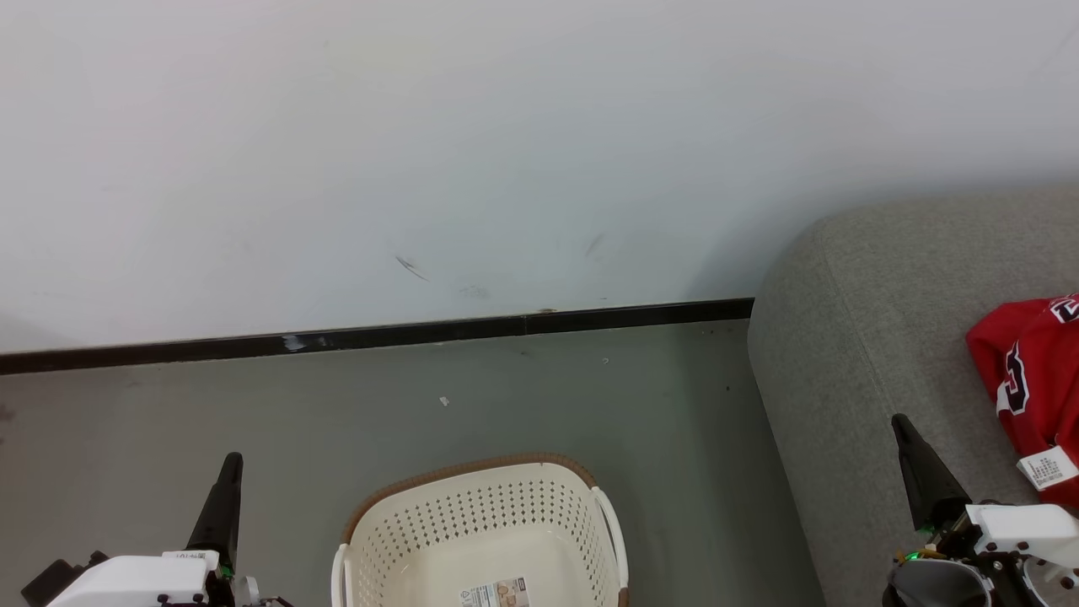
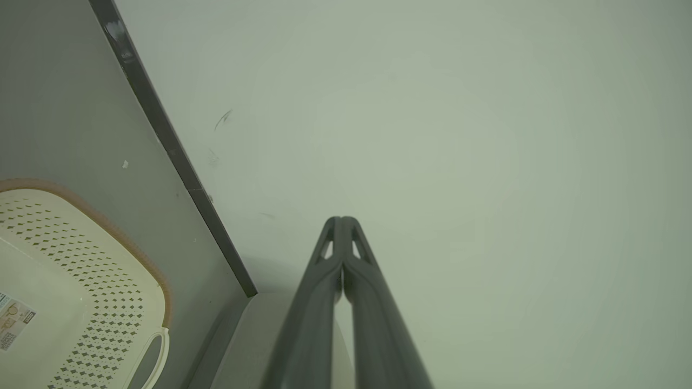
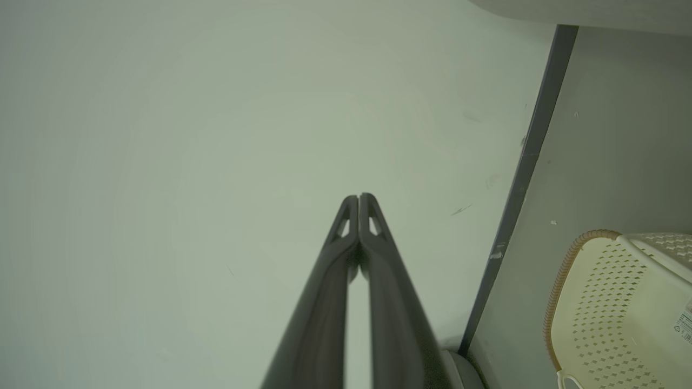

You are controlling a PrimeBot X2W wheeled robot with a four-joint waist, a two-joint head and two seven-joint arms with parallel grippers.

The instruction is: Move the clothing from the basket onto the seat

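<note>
1. On the grey floor (image 1: pixel 590 396), low in the middle of the head view, stands the cream plastic laundry basket (image 1: pixel 472 514) with perforated sides and a brown woven-look rim. We see its bare bottom, which bears a paper label (image 1: pixel 497 593).
2. Right of the basket and apart from it, the large grey fabric sofa seat (image 1: pixel 868 337) shows its rounded arm.
3. Farther right of the basket, on that seat, lies the red sports clothing (image 1: pixel 1024 379) with black-and-white numerals and a white tag (image 1: pixel 1048 468) at its near edge. It is well apart from the basket.
4. Left of the basket, our left claw (image 1: pixel 229 472) points up, its two long dark fingers pressed together with nothing between them. In its wrist view the claw (image 2: pixel 341 220) meets at the tips against the wall, and the basket (image 2: pixel 97 281) sits at the lower left.
5. Right of the basket, our right claw (image 1: pixel 904 430) shows against the seat, near the clothing's tag but apart from it. In its wrist view the claw (image 3: pixel 359 199) is likewise pressed together on nothing, with the basket (image 3: pixel 605 302) at the lower right.
6. Behind the basket, a black baseboard (image 1: pixel 379 335) runs along the foot of the pale wall (image 1: pixel 506 126) as far as the seat's arm.
</note>
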